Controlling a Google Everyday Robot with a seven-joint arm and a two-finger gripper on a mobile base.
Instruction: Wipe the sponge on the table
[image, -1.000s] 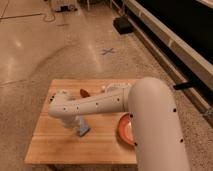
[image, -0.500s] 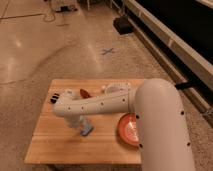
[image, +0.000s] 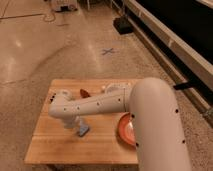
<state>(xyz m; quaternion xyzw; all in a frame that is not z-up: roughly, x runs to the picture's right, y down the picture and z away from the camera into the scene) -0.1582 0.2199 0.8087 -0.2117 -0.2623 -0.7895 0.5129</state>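
Jaws low at the sponge (image: 83, 131), left-centre on the table (image: 52, 146).

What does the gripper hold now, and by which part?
Seemingly the sponge, by its upper end; the gripper, low over the table, hides the exact contact.

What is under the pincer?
The light-blue sponge sits on the wooden table, directly under the pincer, with most of its lower part showing. The pincer and wrist cover the sponge's upper part, and the sponge hides the table surface beneath it.
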